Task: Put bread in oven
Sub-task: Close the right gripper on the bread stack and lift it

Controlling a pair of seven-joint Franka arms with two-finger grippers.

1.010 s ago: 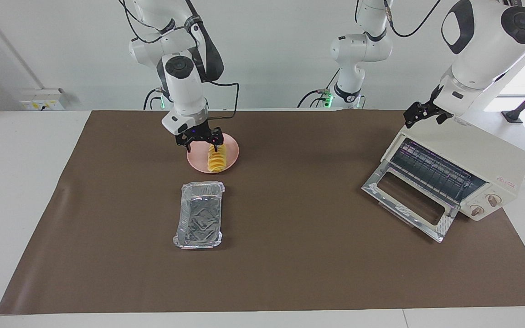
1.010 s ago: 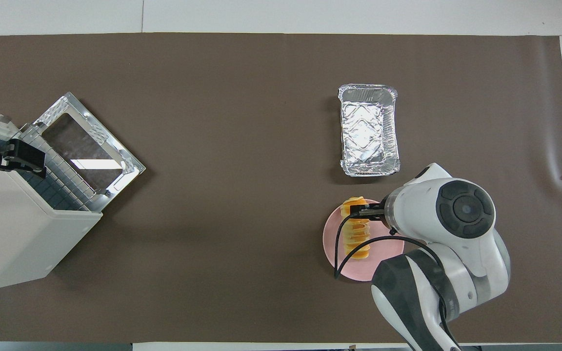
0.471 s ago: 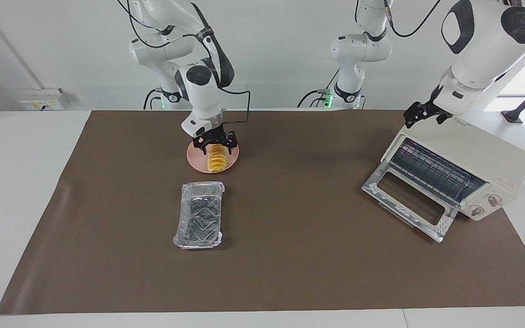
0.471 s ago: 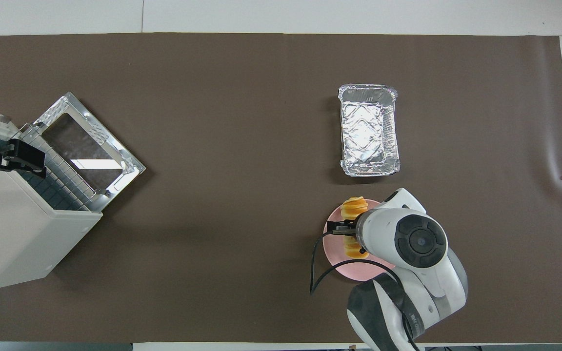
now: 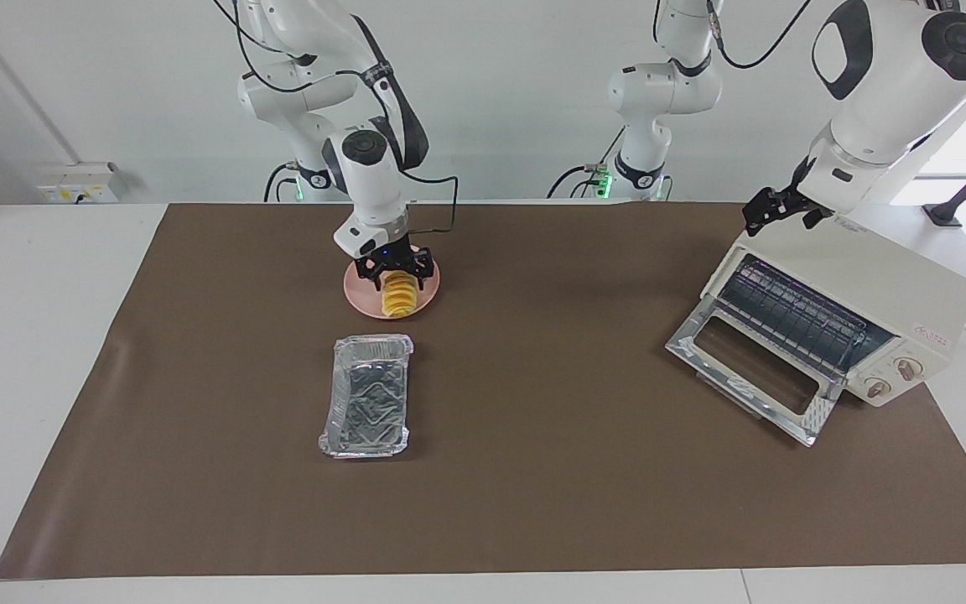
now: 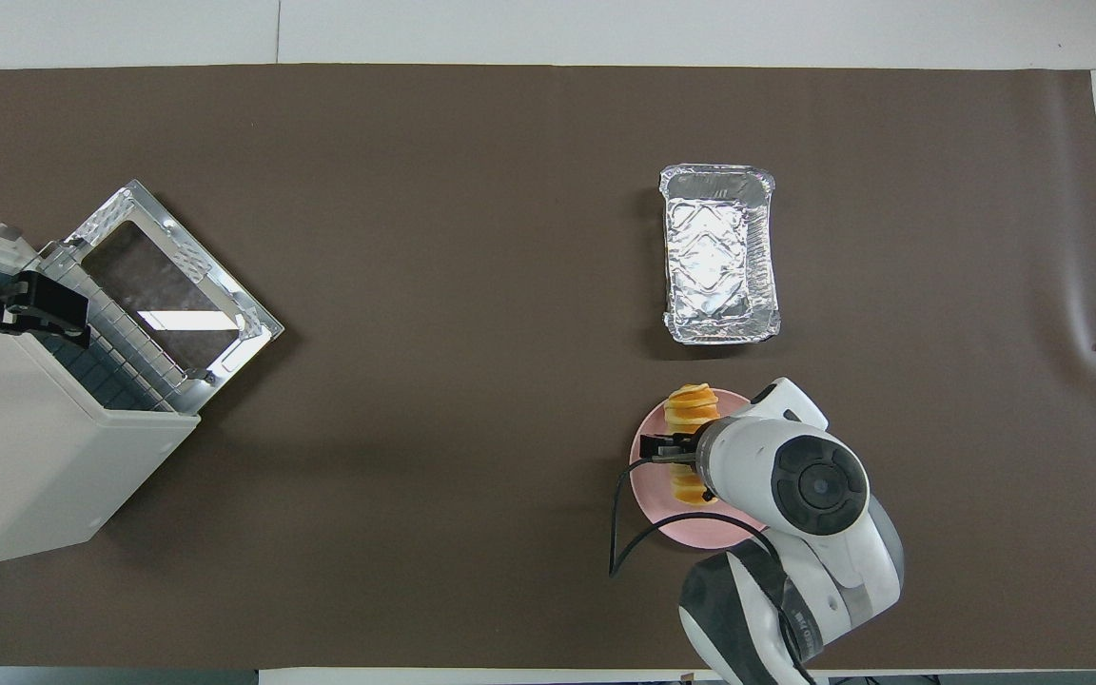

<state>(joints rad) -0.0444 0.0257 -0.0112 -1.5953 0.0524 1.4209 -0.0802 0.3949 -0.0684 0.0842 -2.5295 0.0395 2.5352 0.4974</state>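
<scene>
The bread (image 5: 399,297) lies on a pink plate (image 5: 363,299) on the brown mat (image 5: 533,470) that covers the counter (image 5: 30,335), at the right arm's end and close to the robots. In the facing view the loaf runs from 12 to 6 o'clock across the plate, its ridged golden segments showing at the end away from the robots.

The right gripper (image 5: 397,270) is down at the loaf's middle, its fingers (image 5: 426,270) straddling the bread, one on each side. Whether they are already pressing the loaf or only bracketing it, I cannot tell. In the overhead view the arm's wrist hides much of the plate (image 6: 648,476) and the bread (image 6: 693,403) shows at the plate's 12 o'clock.

A silver foil tray (image 5: 366,407) stands on the mat at 6 o'clock from the plate in the facing view, farther from the robots and apart from it.

The oven (image 5: 852,315) sits well apart at the left arm's end of the counter, its glass door (image 5: 751,373) dropped open and the wire rack visible inside. The left gripper (image 5: 766,211) hangs over the oven's top corner nearest the robots, fingers spread and holding nothing; that arm waits.
</scene>
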